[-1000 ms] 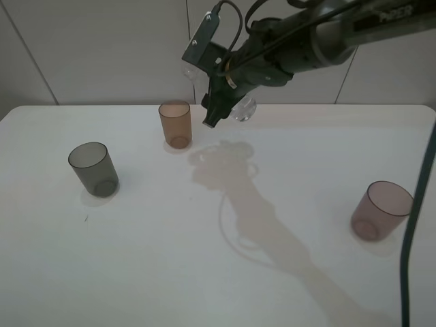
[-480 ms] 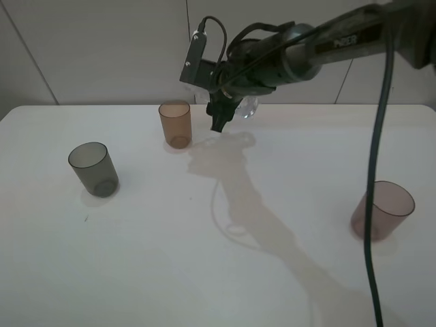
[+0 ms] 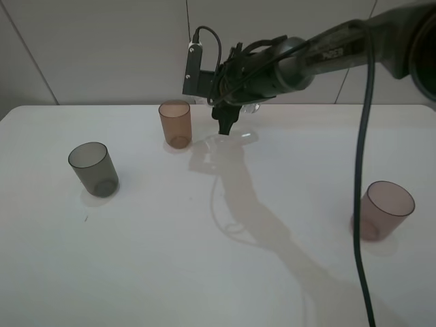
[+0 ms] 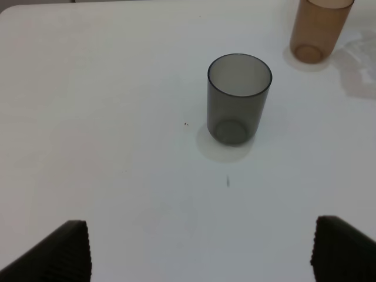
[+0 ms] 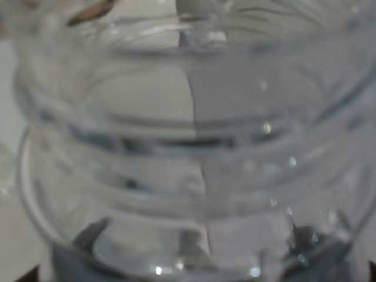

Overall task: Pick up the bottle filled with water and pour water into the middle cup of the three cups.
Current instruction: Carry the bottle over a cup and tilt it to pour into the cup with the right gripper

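My right end effector (image 3: 225,127) grips the bottle (image 5: 194,147) above the counter (image 3: 136,259), just beside the middle cup (image 3: 175,124). I cannot tell how much water the bottle holds. My left end effector (image 4: 200,252) stands wide near the grey cup (image 4: 238,97).

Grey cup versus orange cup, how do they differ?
The grey cup is smoky grey; the orange cup is orange-brown. The grey cup stands toward the front left, the orange cup farther back, nearer the middle. Both are upright translucent tumblers of like size.
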Available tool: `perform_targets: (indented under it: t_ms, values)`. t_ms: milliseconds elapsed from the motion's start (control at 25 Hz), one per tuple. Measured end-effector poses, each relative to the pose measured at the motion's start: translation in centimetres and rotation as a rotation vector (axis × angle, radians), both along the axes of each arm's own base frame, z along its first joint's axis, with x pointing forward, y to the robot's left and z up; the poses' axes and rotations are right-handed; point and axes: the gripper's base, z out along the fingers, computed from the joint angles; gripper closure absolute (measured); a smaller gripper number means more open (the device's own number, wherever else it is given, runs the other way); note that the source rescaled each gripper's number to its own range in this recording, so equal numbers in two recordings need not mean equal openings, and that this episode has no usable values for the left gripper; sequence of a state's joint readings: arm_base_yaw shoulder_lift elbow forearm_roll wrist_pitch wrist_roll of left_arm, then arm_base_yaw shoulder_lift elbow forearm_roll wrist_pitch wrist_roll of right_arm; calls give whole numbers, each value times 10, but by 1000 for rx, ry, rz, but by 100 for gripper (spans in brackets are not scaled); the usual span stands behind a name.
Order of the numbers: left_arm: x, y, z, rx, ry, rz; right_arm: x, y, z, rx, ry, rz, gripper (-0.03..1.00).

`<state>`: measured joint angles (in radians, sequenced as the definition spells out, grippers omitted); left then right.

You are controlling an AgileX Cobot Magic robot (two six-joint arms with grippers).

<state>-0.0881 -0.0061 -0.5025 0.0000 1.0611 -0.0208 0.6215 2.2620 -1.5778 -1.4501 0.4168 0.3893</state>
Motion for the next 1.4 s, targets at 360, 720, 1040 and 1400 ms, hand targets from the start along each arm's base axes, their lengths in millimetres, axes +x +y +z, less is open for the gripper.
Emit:
perform_targets:
  t_ms: [360,720,1040,1400]
  values:
    - [0,0,0,0,0,0,1,4,5,-12,-65,20,97]
    - [0,0,0,0,0,0,-2,14,11,-53,-114,66,97]
    - [0,0,0,0,0,0,-1,17,14,-81,-142,115,97]
    - [0,0,0,0,0,0,6,18,7,-96,-154,85,97]
